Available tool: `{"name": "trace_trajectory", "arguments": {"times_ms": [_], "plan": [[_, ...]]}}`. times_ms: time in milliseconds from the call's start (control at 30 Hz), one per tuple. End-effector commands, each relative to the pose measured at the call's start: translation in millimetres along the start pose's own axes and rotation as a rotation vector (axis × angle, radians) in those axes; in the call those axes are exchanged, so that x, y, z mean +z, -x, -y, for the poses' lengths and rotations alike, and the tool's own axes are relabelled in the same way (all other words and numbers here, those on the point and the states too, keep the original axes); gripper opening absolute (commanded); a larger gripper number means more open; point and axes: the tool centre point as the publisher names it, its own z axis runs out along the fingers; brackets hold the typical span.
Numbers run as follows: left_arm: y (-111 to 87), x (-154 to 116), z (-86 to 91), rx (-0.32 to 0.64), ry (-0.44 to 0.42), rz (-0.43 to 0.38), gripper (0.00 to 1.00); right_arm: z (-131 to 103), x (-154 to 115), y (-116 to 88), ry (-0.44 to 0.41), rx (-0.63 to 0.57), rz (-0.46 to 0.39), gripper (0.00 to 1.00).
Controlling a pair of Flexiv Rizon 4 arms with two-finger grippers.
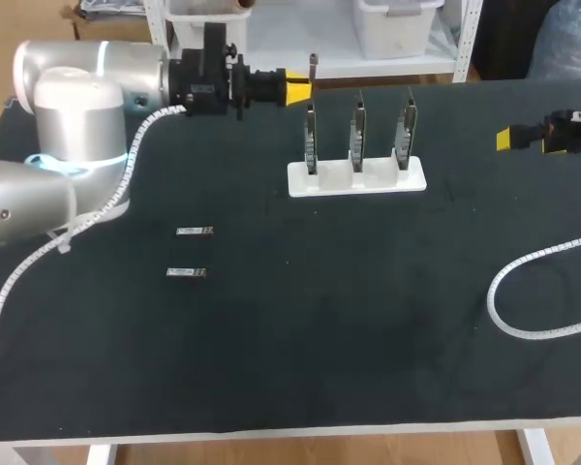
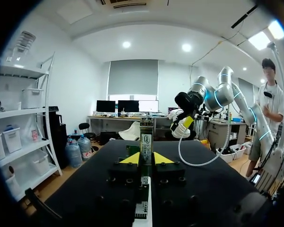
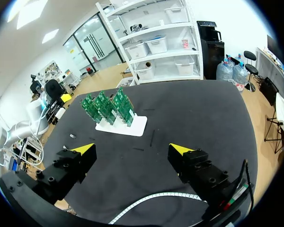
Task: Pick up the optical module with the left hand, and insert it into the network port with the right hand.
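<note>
My left arm (image 1: 77, 126) comes in over the far left of the counter (image 1: 320, 339). Its left tool (image 2: 146, 158) is clenched on the optical module (image 2: 146, 139), one yellow tip pressing on each side. The module stands upright between the tips and is lifted clear of the counter. Much of its length sticks out beyond the tips, which I judge leaves my other tool room to take it.

Below that arm, two spare modules (image 1: 194, 231) lie flat on the counter, one just behind the other, and nothing touches them.

Right of my left tool, and a little nearer me, sits the white stand (image 1: 356, 180). It holds three green boards (image 1: 357, 131) on edge in a row, and I take the network port to be on one of them. I cannot tell from here which face it is on. Standing the boards upright probably keeps the ports reachable from the side.

Far right, the right tool (image 3: 132, 149) hangs released and holds nothing, its fingers spread wide. It is well apart from both the stand and the module. I judge the handover is the step in hand, with insertion not yet begun.

A white cable loop (image 1: 508, 320) hangs from the right arm over the counter at the right edge.
</note>
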Motion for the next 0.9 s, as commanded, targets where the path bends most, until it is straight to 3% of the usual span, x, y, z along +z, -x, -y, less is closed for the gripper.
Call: {"name": "trace_trajectory", "arguments": {"times_ms": [33,400,900], "plan": [[0.5,1.0,-8.1,0.002,-0.012,-0.001,0.0,0.0,0.0,0.0,0.0,0.0,0.0,1.0],[0.7,0.7,-17.2,-0.015,0.023,0.003,0.0,0.0,0.0,0.0,0.0,0.0,0.0,1.0],[1.3,1.9,-13.7,-0.03,0.014,0.011,0.0,0.0,0.0,0.0,0.0,0.0,0.0,1.0]]}}
